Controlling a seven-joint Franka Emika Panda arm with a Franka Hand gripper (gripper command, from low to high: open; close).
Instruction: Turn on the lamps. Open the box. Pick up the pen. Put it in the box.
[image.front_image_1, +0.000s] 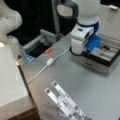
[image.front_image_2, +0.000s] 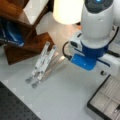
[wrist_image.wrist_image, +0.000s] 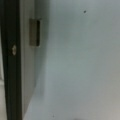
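The wide flat box with silver-grey sides and beige compartments sits open at three o'clock in a front view, a slim black pen already lying inside. The white-and-blue gripper hangs at its near edge; whether its fingers are spread or together cannot be told. A glowing cream lampshade at twelve o'clock suggests a lamp is on.

Pen inside open box

Box open at a front view's right, silver-grey sides, black rim, beige compartments exposed. Pen, slim and black, lies inside a compartment. Box corner in a front view.
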